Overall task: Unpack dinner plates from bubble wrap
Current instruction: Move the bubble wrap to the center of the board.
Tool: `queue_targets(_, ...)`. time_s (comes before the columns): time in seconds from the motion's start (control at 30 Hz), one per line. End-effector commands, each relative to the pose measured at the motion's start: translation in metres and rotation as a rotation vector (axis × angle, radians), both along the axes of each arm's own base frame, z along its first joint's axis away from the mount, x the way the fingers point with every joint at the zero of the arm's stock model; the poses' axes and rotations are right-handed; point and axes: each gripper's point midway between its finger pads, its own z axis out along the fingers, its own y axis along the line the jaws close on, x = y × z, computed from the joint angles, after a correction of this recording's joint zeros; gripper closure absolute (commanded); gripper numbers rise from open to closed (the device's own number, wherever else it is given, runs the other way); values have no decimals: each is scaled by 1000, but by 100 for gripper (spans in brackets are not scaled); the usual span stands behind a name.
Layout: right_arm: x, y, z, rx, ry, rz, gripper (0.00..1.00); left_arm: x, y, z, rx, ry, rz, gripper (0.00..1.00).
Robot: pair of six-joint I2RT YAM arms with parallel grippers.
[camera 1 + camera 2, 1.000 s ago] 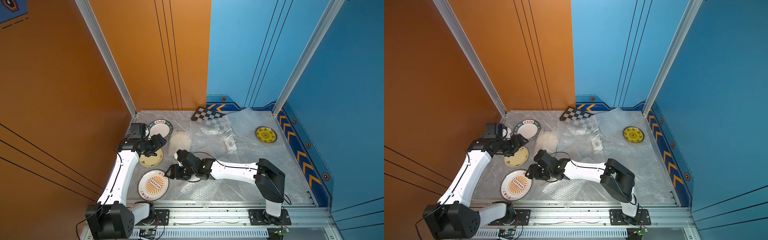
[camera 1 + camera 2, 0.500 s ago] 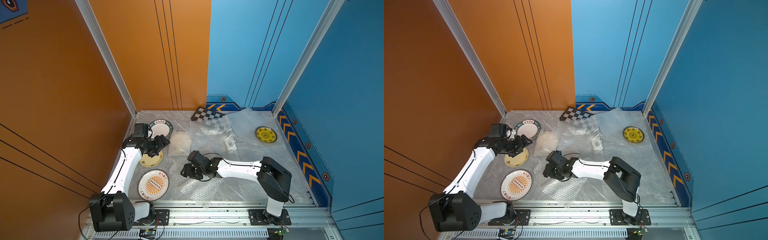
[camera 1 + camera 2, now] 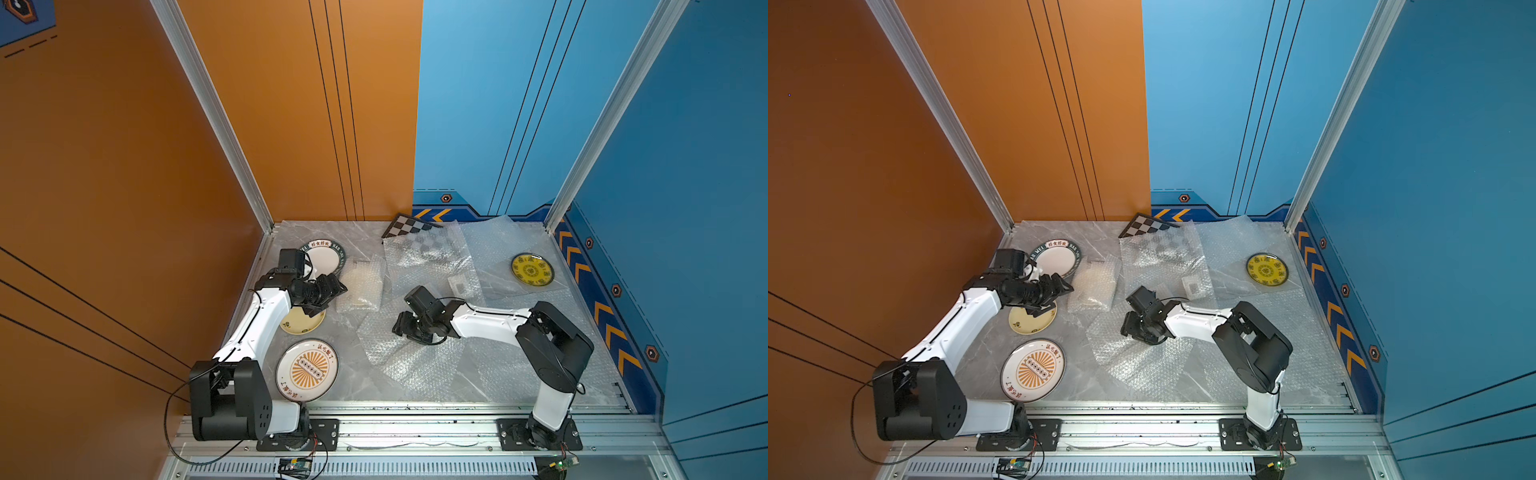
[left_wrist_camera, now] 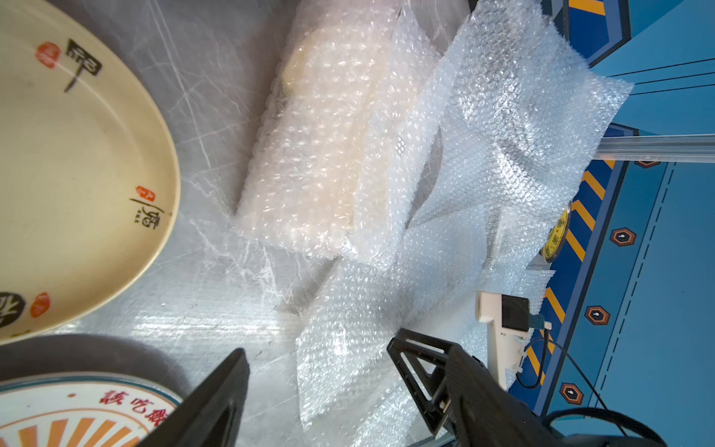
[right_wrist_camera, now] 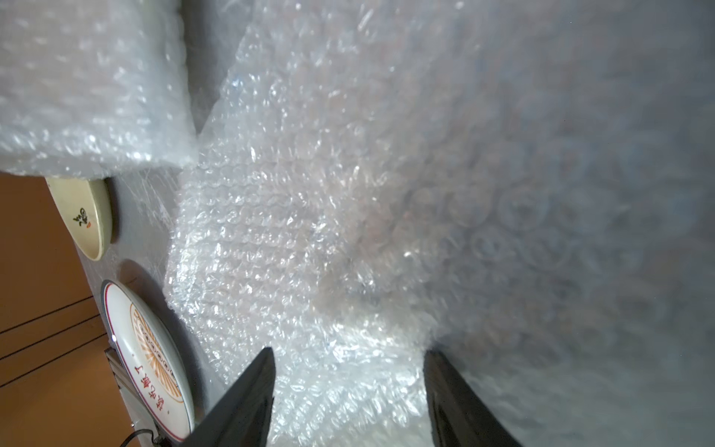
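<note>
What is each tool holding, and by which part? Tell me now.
Nothing is held. The left tool is open and empty. The right tool stands open over a loose bubble wrap sheet, not pinching it.

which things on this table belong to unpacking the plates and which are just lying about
Part of the job: bubble-wrapped bundle, loose bubble wrap sheets, green-lettered plate, cream plate, orange sunburst plate, yellow patterned plate.
Just lying about: black-and-grey checkerboard, small white box.
</note>
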Motion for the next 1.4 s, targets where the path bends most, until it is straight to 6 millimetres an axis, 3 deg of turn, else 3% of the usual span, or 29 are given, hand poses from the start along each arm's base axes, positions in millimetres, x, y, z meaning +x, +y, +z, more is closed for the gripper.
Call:
queue_targets(0.0,-4,-46,-26,-152,56,-8,37,1,-5,-4,-16,11,-17,19)
queue_targets(0.27,36,-74,-13,-165,53,-31,37,3,-4,-6,-14,12,-19,19)
queue_targets(0.4,40,-57,6,-144,9,12,37,2,-3,-7,-14,10,-19,19)
queue_targets(0.53,33,-34,54,-129,-79,39,36,2,2,-9,-17,13,-15,19)
queue_targets(0.63,30,-19,90,-87,-148,23,34,-6,8,-21,-18,45,1,18)
queue_targets(0.73,34,-1,105,-49,-155,46,31,-5,15,-17,-24,33,19,18)
queue_targets(0.9,55,35,92,-13,-105,99,29,-6,24,-6,-13,14,47,19)
queue_targets(1.07,85,67,63,6,-49,141,23,-18,30,-3,7,17,85,19)
queue_targets(1.2,102,74,44,11,-24,133,23,-30,29,-3,2,16,95,19)
queue_targets(1.37,109,80,25,33,9,143,25,-44,33,-6,25,37,98,19)
